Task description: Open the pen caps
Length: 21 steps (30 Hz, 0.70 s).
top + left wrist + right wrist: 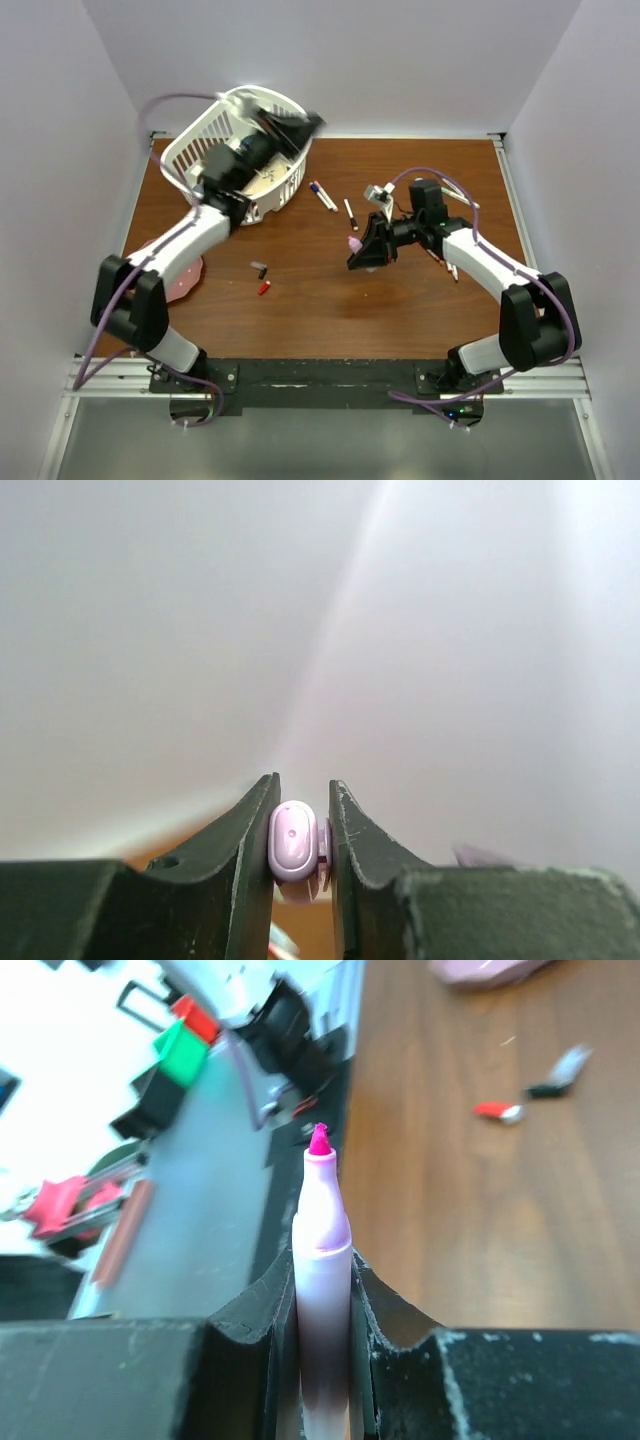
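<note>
Pinched tight in the left gripper point(303, 805), a pink pen cap point(293, 840) hangs over the white basket point(185, 152) at far left, well apart from its uncapped pink pen point(322, 1210), which the right gripper point(322, 1275) clamps mid-table, tip pointing left.

Table point(400, 300): brown wood, thin grain lines.
Basket point(190, 145), upper left: white, slotted sides.
Plate point(188, 282), left edge: pink.
Blue-ended pen point(322, 195) and black-ended pen point(350, 213), upper middle: white barrels.
Red cap point(264, 288) and black cap point(260, 269), middle.
Pink pen point(322, 1220): pale pink, hot pink tip point(319, 1140).
Lilac cap point(293, 840): pale pink-purple, shiny.
Left gripper point(303, 780) and right gripper point(322, 1255): black.
Left arm point(190, 240) and right arm point(480, 260): white and black.
Cables point(170, 100): purple.
</note>
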Motion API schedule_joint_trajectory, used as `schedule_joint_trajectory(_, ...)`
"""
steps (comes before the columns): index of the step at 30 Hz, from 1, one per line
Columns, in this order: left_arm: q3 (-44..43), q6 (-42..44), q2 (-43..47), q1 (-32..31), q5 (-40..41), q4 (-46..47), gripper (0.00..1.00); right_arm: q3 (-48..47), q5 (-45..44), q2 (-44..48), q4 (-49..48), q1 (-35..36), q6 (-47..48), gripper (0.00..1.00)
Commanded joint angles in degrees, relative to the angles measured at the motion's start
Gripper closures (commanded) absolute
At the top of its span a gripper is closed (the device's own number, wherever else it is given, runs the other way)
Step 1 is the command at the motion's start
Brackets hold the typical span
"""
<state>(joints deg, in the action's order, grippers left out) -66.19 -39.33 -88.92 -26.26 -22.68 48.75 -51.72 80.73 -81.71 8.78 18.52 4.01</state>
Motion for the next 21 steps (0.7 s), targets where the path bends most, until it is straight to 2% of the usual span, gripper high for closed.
schedule_joint_trajectory(1, -5.3, 5.3, 8.6, 5.8, 4.2, -0.6, 1.0, 0.1, 3.1, 0.1, 2.2, 1.2, 0.4, 1.0)
schedule_joint_trajectory(2, -4.6, 4.9, 9.5, 6.3, 4.0, -1.6, 1.0, -0.3, 2.2, 0.3, 3.2, 1.0, 1.9, 1.0)
schedule_joint_trajectory(3, -3.8, 4.6, 10.6, 6.5, 3.7, -2.6, 1.0, -1.2, -3.0, 0.7, 5.9, 0.8, 4.9, 1.0)
schedule_joint_trajectory(4, -1.5, 4.4, 12.9, 6.5, 4.0, -4.3, 1.0, -4.3, -7.3, 1.2, 16.4, 0.6, 9.7, 1.0)
schedule_joint_trajectory(5, -0.4, 3.8, 14.1, 6.4, 3.3, -8.7, 1.0, -5.7, -14.0, 1.7, 20.2, 0.5, 17.2, 1.0)
schedule_joint_trajectory(6, 1.0, 3.0, 15.3, 6.3, 1.4, -11.7, 1.0, -5.8, -26.0, 2.4, 20.3, 0.3, 17.0, 1.0)
schedule_joint_trajectory(7, 3.3, 2.9, 17.9, 6.1, 1.1, -15.8, 1.0, -3.9, -33.1, 3.3, 15.6, -0.1, 15.3, 1.0)
schedule_joint_trajectory(8, 4.4, 3.0, 19.2, 5.9, 0.5, -25.5, 1.0, -3.5, -38.4, 4.5, 14.9, -0.7, 14.6, 1.0)
schedule_joint_trajectory(10, 8.8, 6.1, 23.4, 3.8, 0.9, -34.8, 1.0, -5.2, -48.8, 4.0, 18.5, -1.3, 17.3, 1.0)
schedule_joint_trajectory(11, 10.8, 6.8, 25.1, 2.6, 2.3, -42.7, 1.0, -6.1, -50.5, 2.8, 20.4, -1.9, 20.8, 1.0)
schedule_joint_trajectory(14, 19.8, 8.1, 31.6, -4.8, 11.8, -53.0, 1.0, -9.5, -55.3, -1.2, 29.1, -3.7, 26.8, 1.0)
schedule_joint_trajectory(16, 24.9, 6.8, 34.4, -9.1, 18.6, -56.3, 1.0, -11.1, -56.3, -3.4, 33.3, -4.3, 28.2, 1.0)
schedule_joint_trajectory(19, 28.8, 6.0, 35.4, -10.7, 25.6, -62.3, 1.0, -11.9, -61.5, -7.4, 35.3, -4.2, 28.2, 1.0)
schedule_joint_trajectory(21, 30.9, 6.1, 35.2, -11.0, 27.5, -61.8, 1.0, -11.7, -66.9, -9.2, 34.9, -4.4, 28.0, 0.97)
